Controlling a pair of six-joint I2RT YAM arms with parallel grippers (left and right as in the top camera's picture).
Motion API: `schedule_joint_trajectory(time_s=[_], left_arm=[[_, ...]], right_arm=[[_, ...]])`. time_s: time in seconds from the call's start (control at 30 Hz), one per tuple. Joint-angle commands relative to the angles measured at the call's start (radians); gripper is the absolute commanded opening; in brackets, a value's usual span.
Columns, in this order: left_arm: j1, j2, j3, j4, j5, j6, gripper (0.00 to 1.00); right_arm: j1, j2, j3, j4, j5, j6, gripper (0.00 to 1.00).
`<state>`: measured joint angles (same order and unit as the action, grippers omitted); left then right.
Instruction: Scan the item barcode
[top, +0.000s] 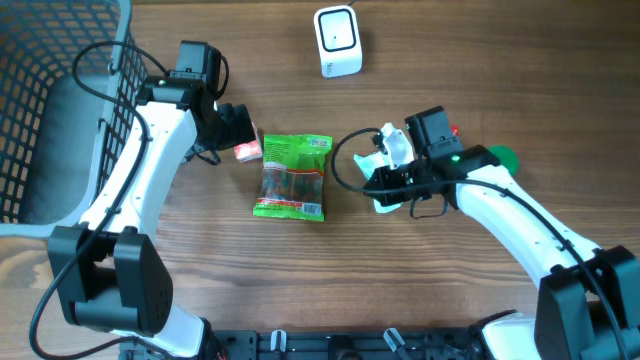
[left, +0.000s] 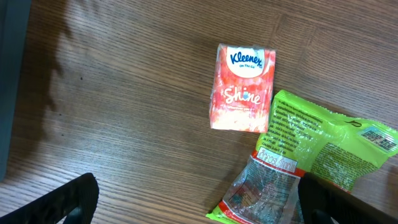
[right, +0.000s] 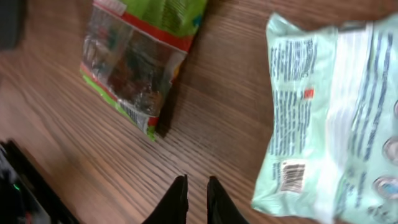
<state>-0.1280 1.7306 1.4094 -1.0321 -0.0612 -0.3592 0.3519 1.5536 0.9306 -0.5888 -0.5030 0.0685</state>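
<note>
A green snack bag (top: 292, 176) lies flat at mid-table, its clear window facing up (left: 311, 162) (right: 140, 56). A small orange Kleenex pack (top: 247, 151) (left: 244, 87) sits at its upper left corner. My left gripper (top: 238, 127) (left: 199, 202) hovers open above the pack and the bag's corner, holding nothing. A pale mint bag (top: 385, 205) (right: 336, 112) lies to the right, barcode (right: 292, 176) facing up. My right gripper (top: 377, 181) (right: 198, 182) is slightly open and empty, just left of the mint bag. The white scanner (top: 337, 40) stands at the far edge.
A dark wire basket (top: 50, 100) fills the far left. A green object (top: 503, 158) shows behind the right arm. Bare wood lies between the scanner and the bags and along the front edge.
</note>
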Motion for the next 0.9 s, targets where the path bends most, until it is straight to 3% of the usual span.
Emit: schedule_joint_trajectory(time_s=[0.0,0.1,0.33,0.87], left_arm=[[0.001,-0.013,0.013,0.000,0.001,0.012,1.00],[0.001,-0.013,0.013,0.000,0.001,0.012,1.00],[0.001,-0.013,0.013,0.000,0.001,0.012,1.00],[0.001,-0.013,0.013,0.000,0.001,0.012,1.00]], right_arm=[[-0.048,0.026,0.012,0.004,-0.087,-0.201,0.09],[-0.117,0.075,0.012,0.005,-0.269,-0.325,0.11],[-0.185,0.210,0.012,0.034,-0.357,-0.487,0.15],[-0.188,0.519,0.011,0.193,-0.373,-0.431,0.08]])
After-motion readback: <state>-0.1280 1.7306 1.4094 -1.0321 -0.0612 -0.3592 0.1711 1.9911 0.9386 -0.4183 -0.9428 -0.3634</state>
